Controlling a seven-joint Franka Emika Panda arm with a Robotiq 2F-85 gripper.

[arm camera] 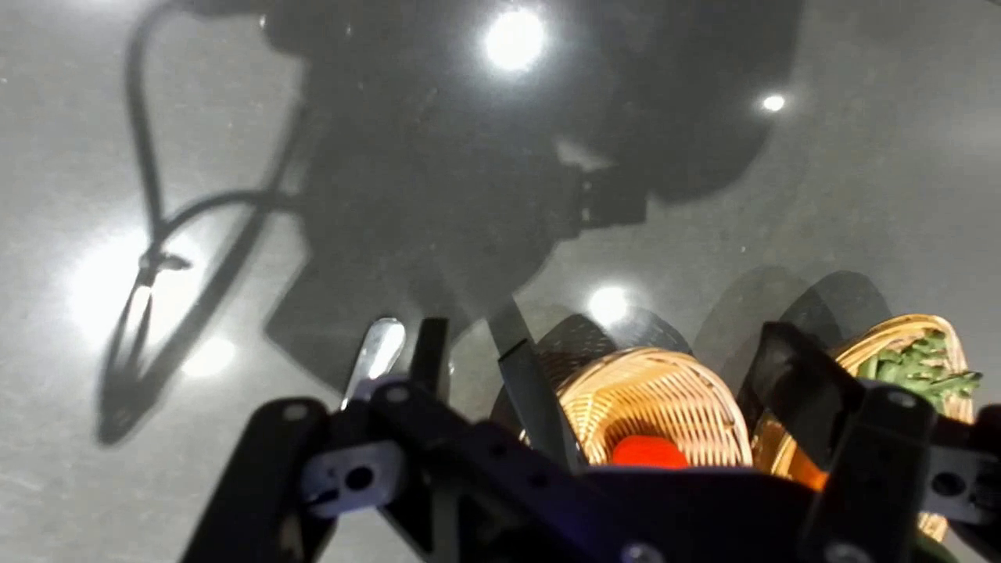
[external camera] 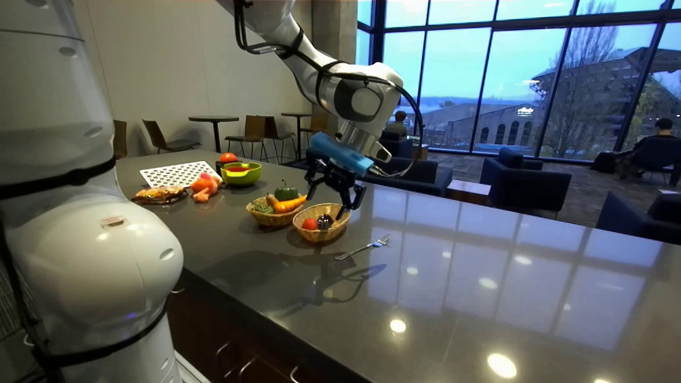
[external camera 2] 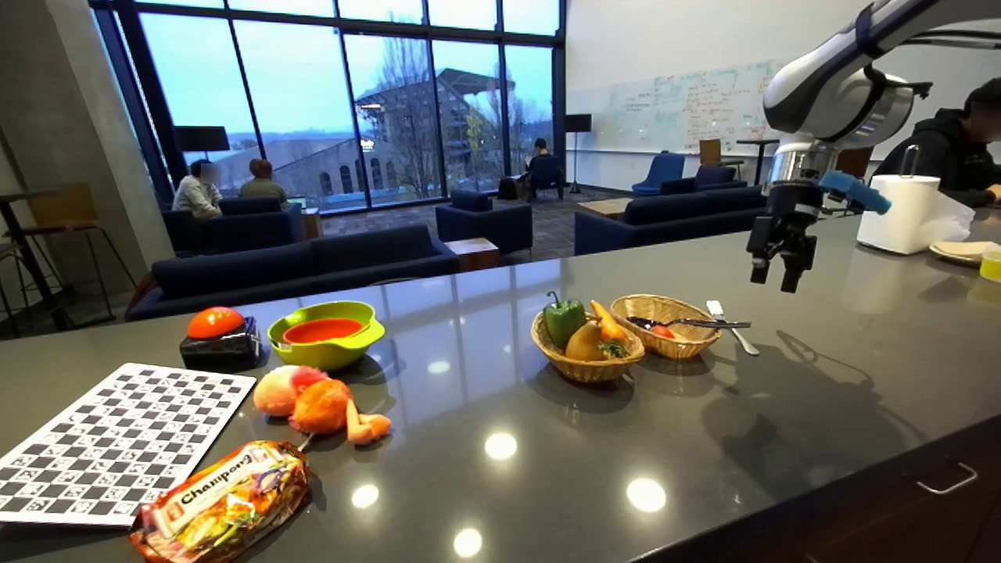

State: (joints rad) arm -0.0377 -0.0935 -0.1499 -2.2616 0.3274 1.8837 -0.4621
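My gripper (external camera: 334, 198) is open and empty, above the counter beside a wicker basket (external camera: 334, 230). It also shows in an exterior view (external camera 2: 776, 275); its fingers are wide apart in the wrist view (arm camera: 614, 348). The basket (external camera 2: 679, 349) holds a red round item (external camera: 309, 224) and a black utensil (external camera 2: 696, 322), whose handle sticks out over the rim. In the wrist view the handle (arm camera: 539, 399) lies between the fingers, seemingly lower down. A silver fork (external camera: 367, 247) lies next to the basket. A second basket (external camera 2: 586, 371) holds a green pepper (external camera 2: 564, 320), a carrot (external camera 2: 608, 320) and a pear (external camera 2: 585, 342).
Farther along the counter are a green bowl (external camera 2: 324, 352) with red inside, an orange button on a black box (external camera 2: 221, 344), a checkered board (external camera 2: 117, 438), a plush toy (external camera 2: 321, 407) and a food packet (external camera 2: 227, 500). A white container (external camera 2: 899, 215) stands at the opposite end.
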